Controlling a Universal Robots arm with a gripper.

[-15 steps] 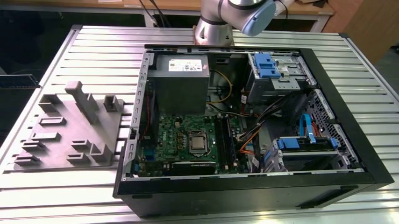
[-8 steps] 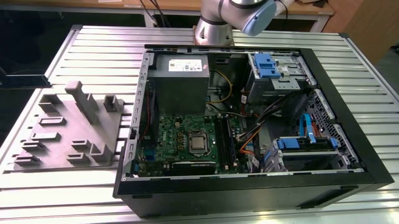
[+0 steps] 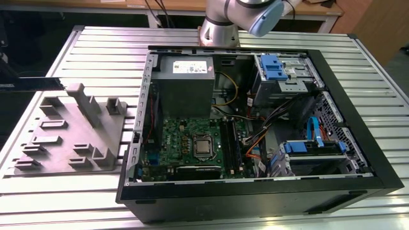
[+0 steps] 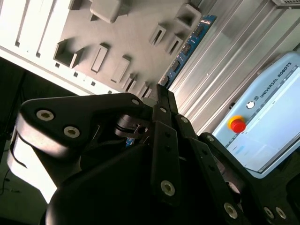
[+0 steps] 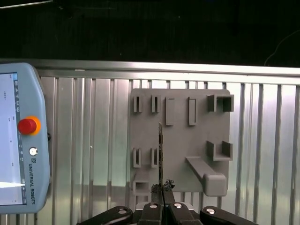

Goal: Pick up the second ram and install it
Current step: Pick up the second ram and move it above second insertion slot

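1. Gripping the ram (image 5: 160, 150) near its middle, the claw (image 5: 162, 188) is closed tight on it, jaws pressed against the thin board's two faces. In the second wrist view the board (image 4: 190, 44) runs straight out from the claw (image 4: 160, 91).
2. The ram hangs over the grey fixture (image 5: 180, 136), which lies by the tabletop (image 5: 93, 140) edge on the exterior view's left, just beside the open case (image 3: 255, 191).
3. The pick-up looks done: in the first wrist view the board sits beside the fixture's small brackets, not inside a pair of them. It is held well above the fixture.
4. The install is left. The motherboard (image 3: 182, 136) lies inside the case, well apart from the fixture, and the ram is not over it.
5. The long slots beside the processor socket are too dark to tell whether another board already sits there.
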